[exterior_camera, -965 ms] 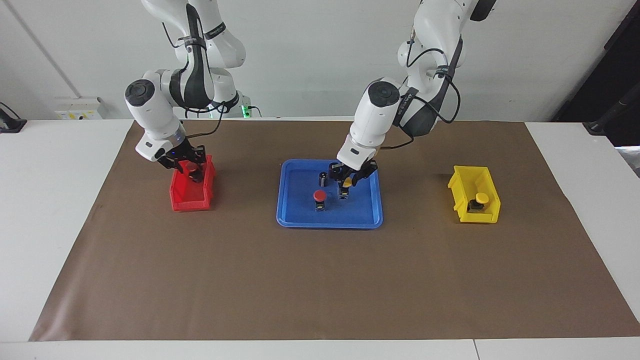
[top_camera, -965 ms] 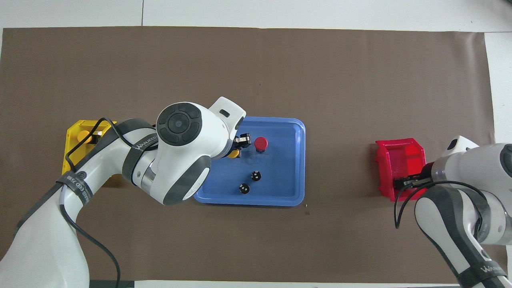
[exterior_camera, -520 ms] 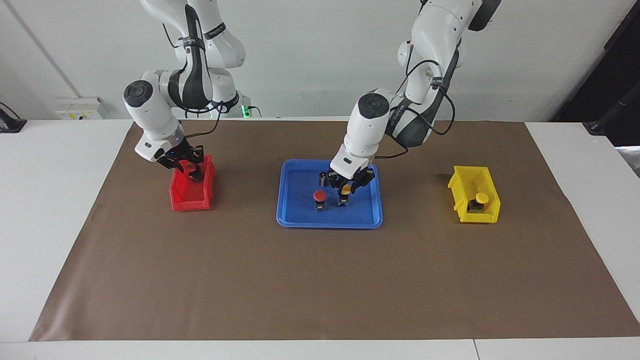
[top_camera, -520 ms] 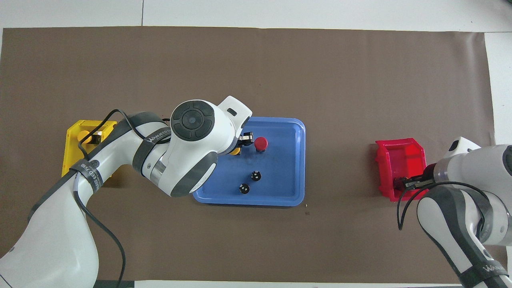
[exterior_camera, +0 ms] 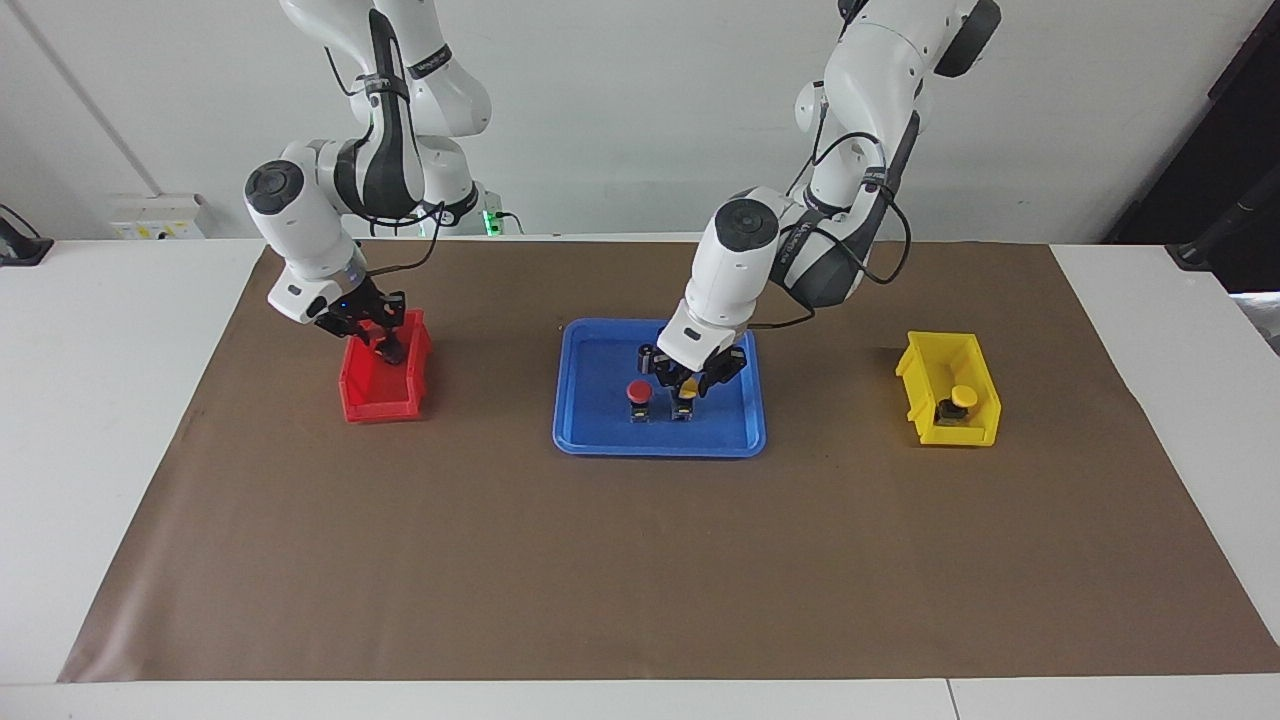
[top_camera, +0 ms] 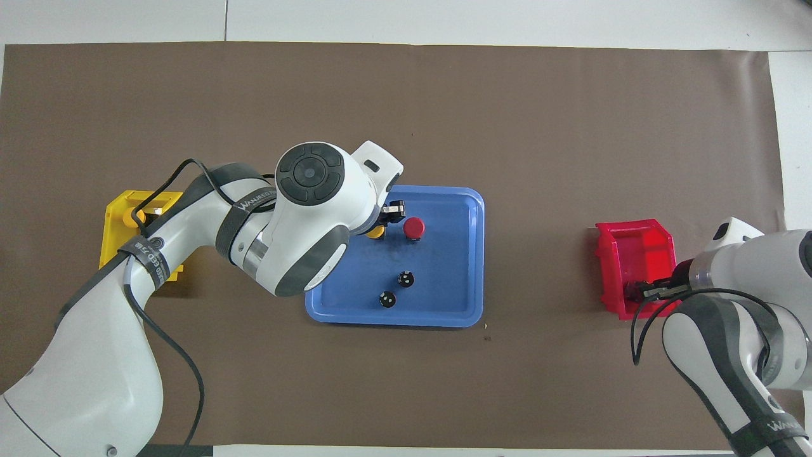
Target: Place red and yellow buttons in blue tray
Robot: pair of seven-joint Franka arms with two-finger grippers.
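- Blue tray (exterior_camera: 590,425) (top_camera: 457,254): holds a red button (exterior_camera: 638,392) (top_camera: 414,227), a yellow button (exterior_camera: 688,392) (top_camera: 375,231) and two dark cylinders (top_camera: 406,278).
- Left gripper (exterior_camera: 690,388) is down in the tray, clamped on the yellow button; the red button stands just beside it, toward the right arm's end.
- Red bin (exterior_camera: 372,400) (top_camera: 628,251): right gripper (exterior_camera: 388,345) (top_camera: 636,292) reaches into it, closed on a red button (exterior_camera: 381,341).
- Yellow bin (exterior_camera: 925,395) (top_camera: 117,219): one yellow button in it (exterior_camera: 962,397) (top_camera: 132,216), well apart from both grippers.
- Facing view shows one cylinder (exterior_camera: 647,357); the left gripper hides the other. Overhead shows both.
- Overhead: the left arm covers most of its grasp and part of the yellow bin; the facing view shows both in full.
- Bins and tray sit on the brown-covered surface (exterior_camera: 600,560).
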